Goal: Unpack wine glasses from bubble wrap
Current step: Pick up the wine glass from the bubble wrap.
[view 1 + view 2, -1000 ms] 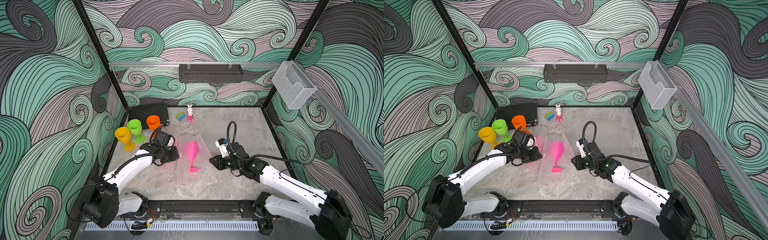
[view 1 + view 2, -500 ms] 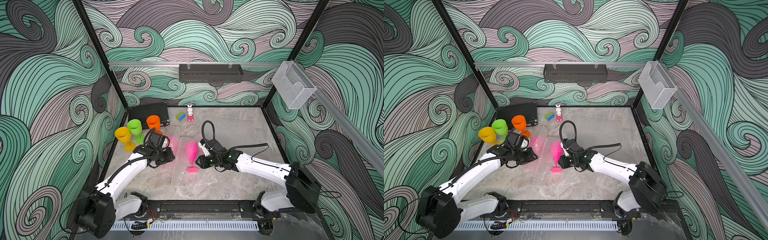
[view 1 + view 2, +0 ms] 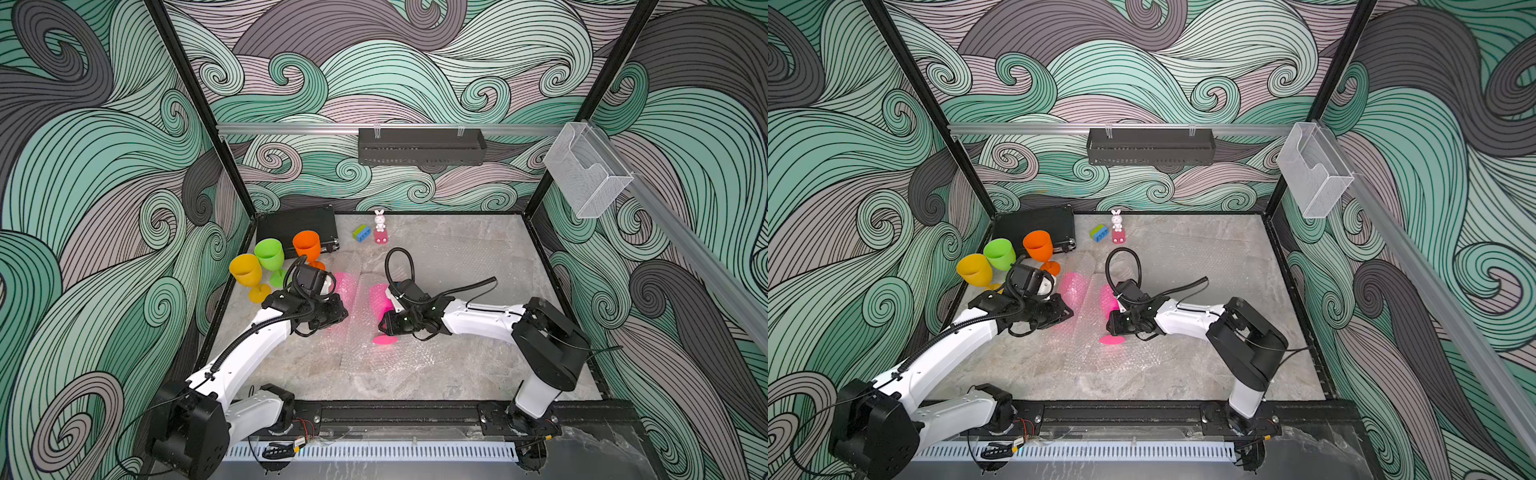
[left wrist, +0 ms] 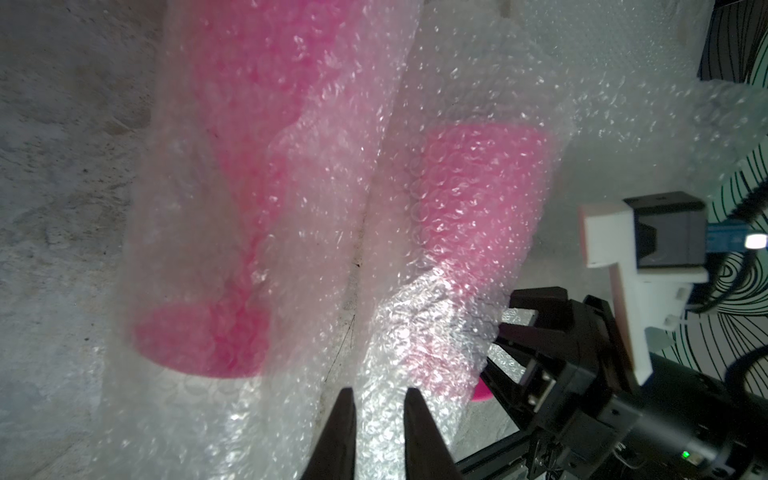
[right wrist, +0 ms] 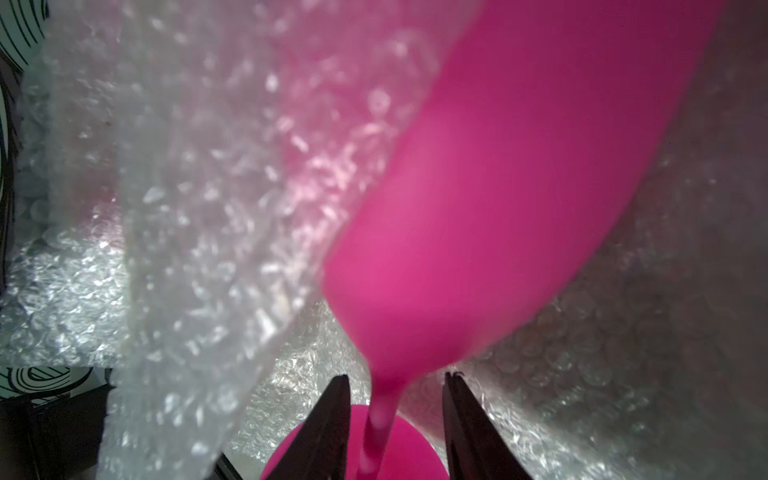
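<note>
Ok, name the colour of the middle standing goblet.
Lime green stemmed plastic goblet, in both top views.

Pink goblet (image 5: 519, 166): smooth matt plastic. Bubble wrap (image 4: 436, 75): clear, dimpled, glossy film.

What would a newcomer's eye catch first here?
Two hot pink goblets lie mid-table: the wrapped pink goblet beside the left gripper, the half-bared pink goblet, its stem between the open jaws of the right gripper. The yellow goblet, lime green goblet and orange goblet stand upright at the far left.
</note>
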{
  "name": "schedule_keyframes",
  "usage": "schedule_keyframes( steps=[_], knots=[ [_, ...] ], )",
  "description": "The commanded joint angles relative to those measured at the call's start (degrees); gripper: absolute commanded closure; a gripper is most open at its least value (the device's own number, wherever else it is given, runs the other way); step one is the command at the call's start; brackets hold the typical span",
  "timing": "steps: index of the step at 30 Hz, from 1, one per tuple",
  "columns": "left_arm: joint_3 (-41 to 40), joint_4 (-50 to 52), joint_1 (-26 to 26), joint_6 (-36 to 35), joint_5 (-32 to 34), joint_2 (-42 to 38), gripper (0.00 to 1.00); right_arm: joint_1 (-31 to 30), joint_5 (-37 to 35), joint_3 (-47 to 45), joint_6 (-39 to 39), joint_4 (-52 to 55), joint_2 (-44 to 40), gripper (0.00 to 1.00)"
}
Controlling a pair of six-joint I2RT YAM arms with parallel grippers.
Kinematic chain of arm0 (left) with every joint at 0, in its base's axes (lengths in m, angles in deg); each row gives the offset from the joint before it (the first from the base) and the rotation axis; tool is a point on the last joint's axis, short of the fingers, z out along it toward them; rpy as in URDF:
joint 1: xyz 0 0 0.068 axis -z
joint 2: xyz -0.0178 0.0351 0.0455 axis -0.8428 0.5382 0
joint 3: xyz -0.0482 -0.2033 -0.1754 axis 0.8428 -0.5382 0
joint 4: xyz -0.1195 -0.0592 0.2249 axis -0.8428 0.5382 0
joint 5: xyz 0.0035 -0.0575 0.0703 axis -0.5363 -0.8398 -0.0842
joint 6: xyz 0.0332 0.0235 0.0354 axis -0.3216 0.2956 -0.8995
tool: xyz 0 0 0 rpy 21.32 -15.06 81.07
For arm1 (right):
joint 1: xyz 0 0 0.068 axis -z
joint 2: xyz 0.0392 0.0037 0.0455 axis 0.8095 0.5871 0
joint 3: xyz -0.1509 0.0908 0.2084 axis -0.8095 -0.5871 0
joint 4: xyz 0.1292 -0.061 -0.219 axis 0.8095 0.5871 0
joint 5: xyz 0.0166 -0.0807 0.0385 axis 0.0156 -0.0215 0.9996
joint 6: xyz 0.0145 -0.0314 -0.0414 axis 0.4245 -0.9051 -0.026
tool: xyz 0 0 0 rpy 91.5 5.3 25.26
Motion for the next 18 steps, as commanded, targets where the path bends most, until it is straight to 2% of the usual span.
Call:
schedule_keyframes(
  steps=[1,8,14,18],
  knots=[
    [0.1,1.41,-0.51,-0.27,-0.56,-0.92,0.78,-0.3,0.5,2.2,0.9,-2.07,1.95,0.62],
    [-0.02,1.13,-0.76,-0.18,-0.65,-0.96,0.78,-0.28,0.0,2.09,0.54,-1.28,2.8,0.73],
    [0.28,0.63,-0.81,0.15,-1.47,-0.66,0.79,0.2,-0.2,-0.67,0.1,-1.77,-0.22,0.82],
    [0.88,0.36,-0.88,0.34,-2.61,-0.18,0.78,1.19,-0.03,-2.97,0.11,-2.01,-3.2,0.84]
  ],
)
